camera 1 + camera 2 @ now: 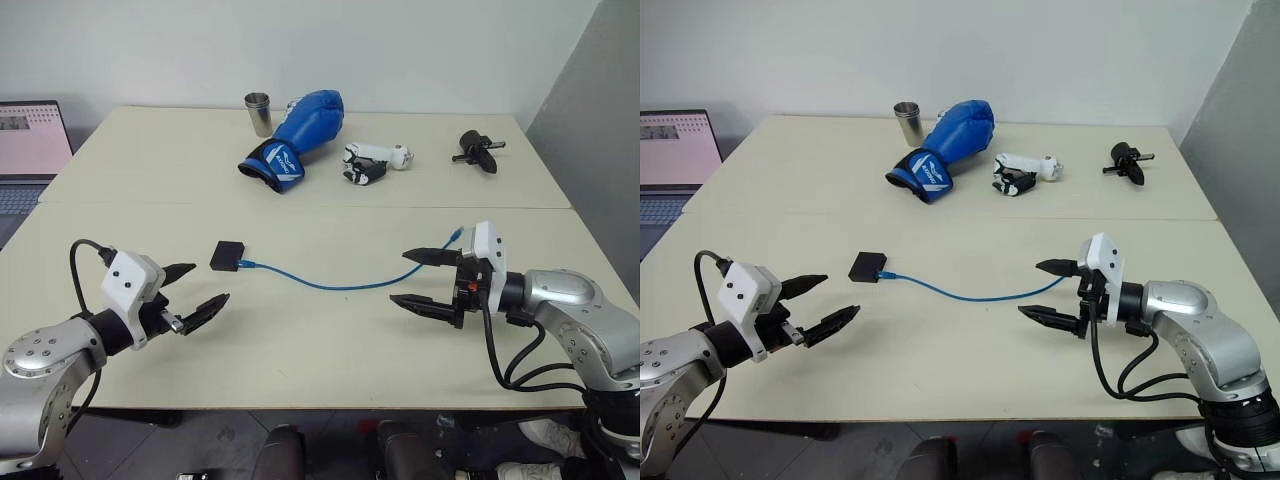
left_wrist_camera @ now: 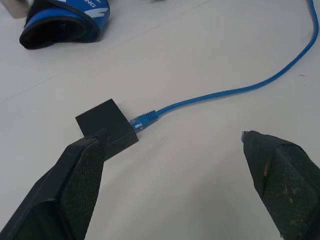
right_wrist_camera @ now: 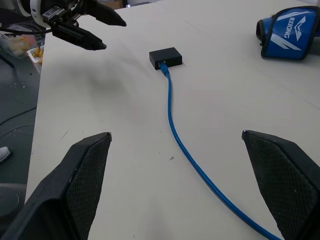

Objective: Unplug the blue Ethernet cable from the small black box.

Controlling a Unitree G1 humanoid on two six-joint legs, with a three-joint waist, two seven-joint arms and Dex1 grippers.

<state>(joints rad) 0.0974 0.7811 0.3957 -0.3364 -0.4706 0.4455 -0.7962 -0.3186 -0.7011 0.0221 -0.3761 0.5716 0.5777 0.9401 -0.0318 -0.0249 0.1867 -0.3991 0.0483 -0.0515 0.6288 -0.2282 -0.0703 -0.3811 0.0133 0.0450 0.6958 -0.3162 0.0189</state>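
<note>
I hold my left tool [image 1: 195,290] and right tool [image 1: 428,280] wide apart and empty, flanking the thin bright-blue Ethernet cable [image 1: 330,285] still plugged into the small matte-black square box [image 1: 228,255] mid-desk [image 1: 300,340], to brace one and pull the other.

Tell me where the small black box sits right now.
In the left eye view, the small flat matte-black square box lies on the cream table, left of centre, just ahead of the open left hand, with the thin blue Ethernet cable plugged in.
</note>
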